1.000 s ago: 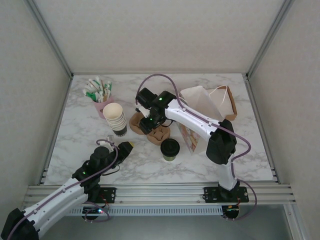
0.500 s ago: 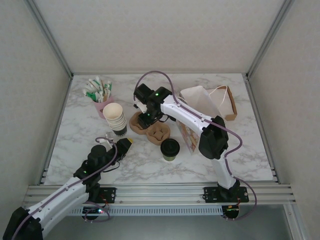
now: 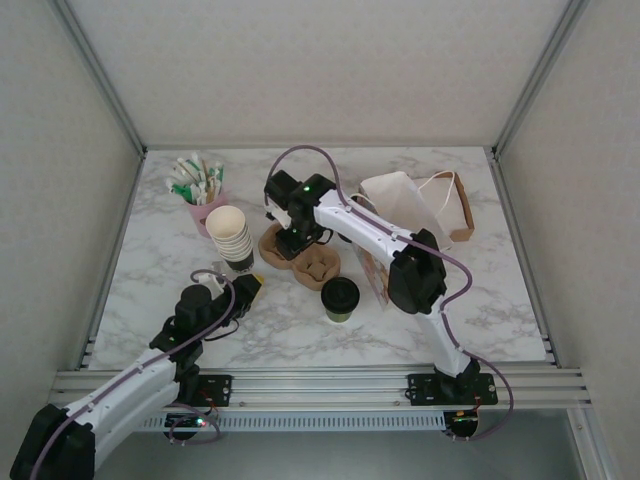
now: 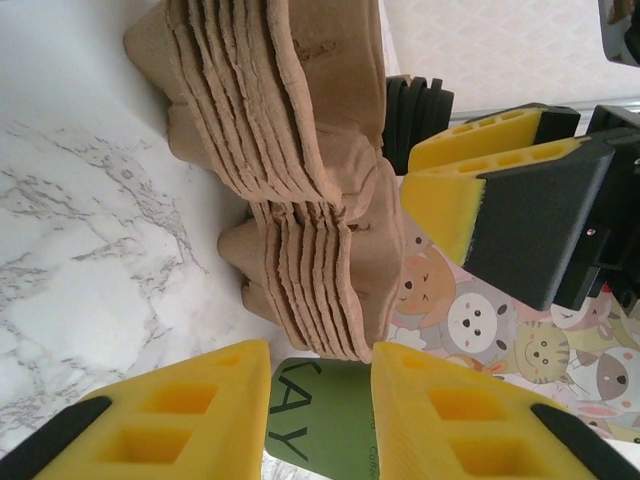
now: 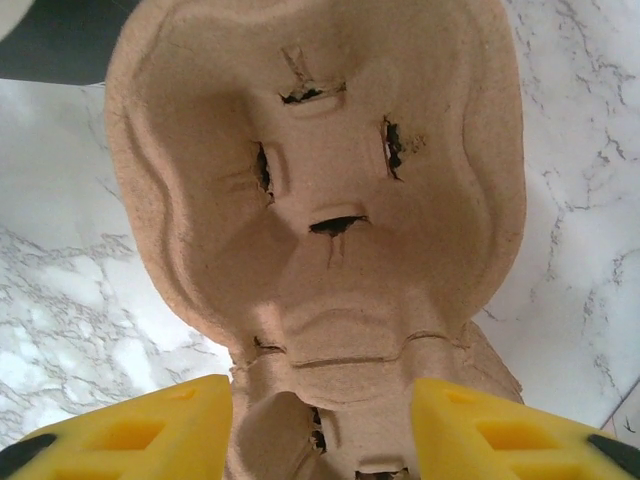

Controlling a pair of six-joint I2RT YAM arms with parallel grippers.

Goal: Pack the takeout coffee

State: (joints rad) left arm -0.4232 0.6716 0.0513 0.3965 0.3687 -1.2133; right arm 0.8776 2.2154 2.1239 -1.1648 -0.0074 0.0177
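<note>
- Left wrist: olive-green paper coffee cup, lettered "KAY", stands near stacked moulded-pulp trays on the veined marble tabletop.
- Yellow left gripper: released, empty.
- Yellow right gripper: released, spread over the trays.

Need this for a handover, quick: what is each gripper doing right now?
Left gripper: open, holding nothing.
Right gripper: open, poised over the carriers, holding nothing.
</note>
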